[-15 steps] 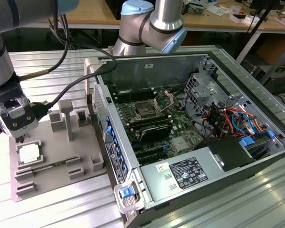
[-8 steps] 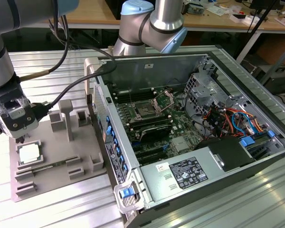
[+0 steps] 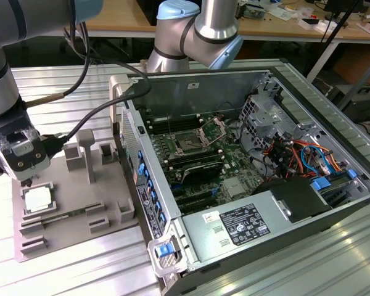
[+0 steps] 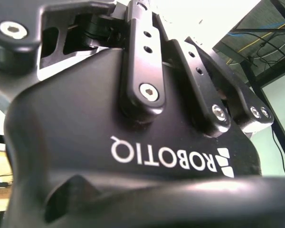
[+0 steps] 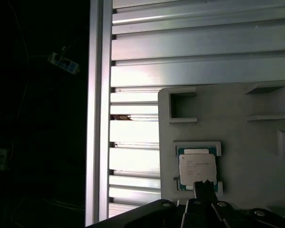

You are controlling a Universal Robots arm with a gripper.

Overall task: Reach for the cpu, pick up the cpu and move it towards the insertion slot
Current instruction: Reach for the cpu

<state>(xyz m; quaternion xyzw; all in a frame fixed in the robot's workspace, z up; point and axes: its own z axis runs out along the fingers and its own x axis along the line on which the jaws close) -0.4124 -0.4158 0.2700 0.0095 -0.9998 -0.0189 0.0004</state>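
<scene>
Colours: silvery-white cpu (image 5: 197, 168) with a green border; plain pale grey fixture plate (image 5: 247, 142); ribbed, bright silver aluminium table (image 5: 180, 52); black gripper (image 5: 205, 189); dark green motherboard (image 3: 240, 166); blue and orange cables (image 3: 299, 151).

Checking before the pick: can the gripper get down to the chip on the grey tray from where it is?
Probably yes. The gripper hangs close above the chip, which lies flat in its pocket on the grey tray. Nothing lies on top of the chip, and the tray's raised blocks stand off to the side.
</scene>
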